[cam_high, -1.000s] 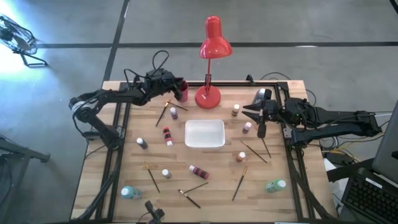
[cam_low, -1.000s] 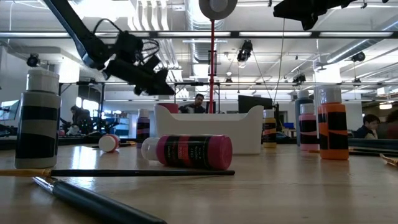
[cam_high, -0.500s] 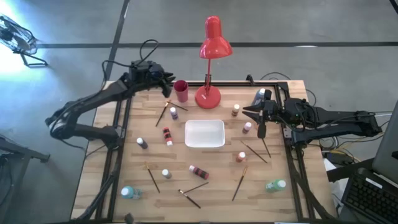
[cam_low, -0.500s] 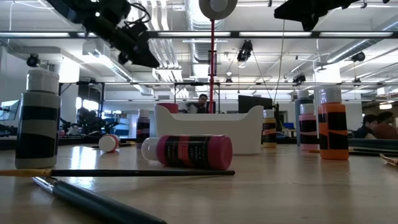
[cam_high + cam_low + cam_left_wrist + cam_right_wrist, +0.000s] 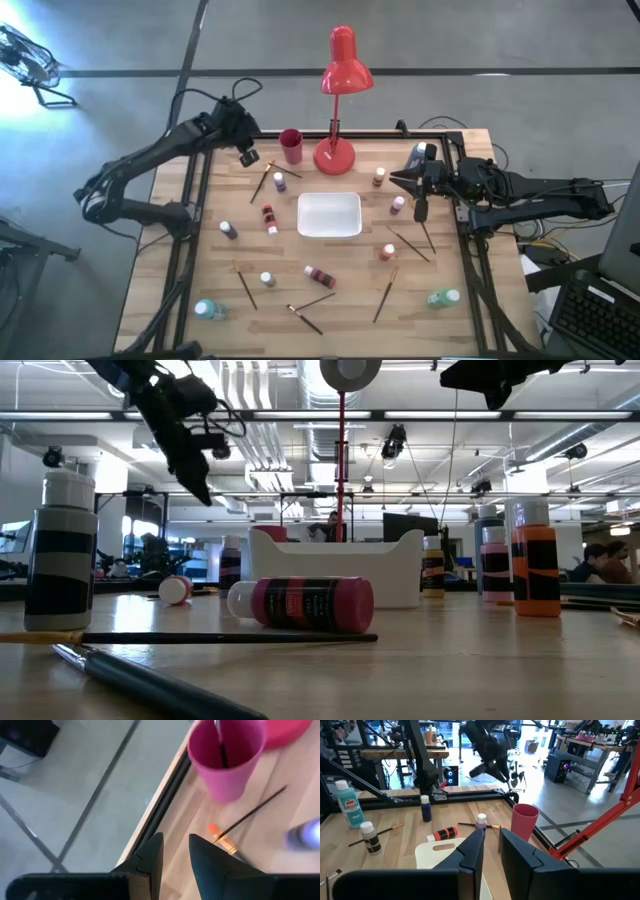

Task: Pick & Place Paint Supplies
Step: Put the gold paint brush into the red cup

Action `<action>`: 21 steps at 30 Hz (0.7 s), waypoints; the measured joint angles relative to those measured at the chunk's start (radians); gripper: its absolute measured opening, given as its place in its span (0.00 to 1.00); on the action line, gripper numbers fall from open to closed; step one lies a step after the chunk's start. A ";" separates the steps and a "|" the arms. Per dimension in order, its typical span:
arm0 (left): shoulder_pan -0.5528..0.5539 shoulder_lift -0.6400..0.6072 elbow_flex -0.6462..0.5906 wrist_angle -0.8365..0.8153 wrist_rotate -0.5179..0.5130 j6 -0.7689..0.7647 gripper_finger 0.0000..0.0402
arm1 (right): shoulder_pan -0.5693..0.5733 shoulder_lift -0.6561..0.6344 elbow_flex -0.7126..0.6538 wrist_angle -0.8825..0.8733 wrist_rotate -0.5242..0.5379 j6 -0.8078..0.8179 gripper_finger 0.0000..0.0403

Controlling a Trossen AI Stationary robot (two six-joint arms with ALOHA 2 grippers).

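Small paint bottles stand or lie on the wooden table: a purple one (image 5: 279, 181), a red one on its side (image 5: 268, 217), a pink one on its side (image 5: 320, 275), an orange one (image 5: 388, 252) and a teal one (image 5: 205, 309). Thin brushes (image 5: 385, 293) lie among them. One dark brush (image 5: 222, 751) stands in the red cup (image 5: 291, 147). My left gripper (image 5: 251, 157) hangs above the far left corner, left of the cup, slanting down, a little open and empty (image 5: 175, 855). My right gripper (image 5: 400, 180) hovers level over the right side, narrowly open and empty (image 5: 491, 845).
A white tray (image 5: 329, 232) sits mid-table. The red desk lamp (image 5: 340, 60) stands on its base (image 5: 334, 157) at the far edge, right of the cup. A brush with an orange ferrule (image 5: 220, 838) lies near the cup. Black frame rails run along the table's left and right edges.
My left gripper has drawn back from over the red cup toward the table's left edge and risen, rolling and tipping until its fingers slant down. The right arm has kept still.
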 joint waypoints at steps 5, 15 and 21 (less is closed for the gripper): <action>0.008 0.093 0.000 -0.035 0.002 0.168 0.25 | 0.000 0.000 0.000 0.000 0.000 -0.001 0.20; 0.017 0.272 0.003 -0.049 0.006 0.301 0.25 | 0.000 0.000 0.000 -0.022 0.000 0.000 0.26; 0.019 0.322 0.003 -0.010 0.053 0.328 0.25 | 0.000 0.000 0.000 -0.035 0.000 0.000 0.25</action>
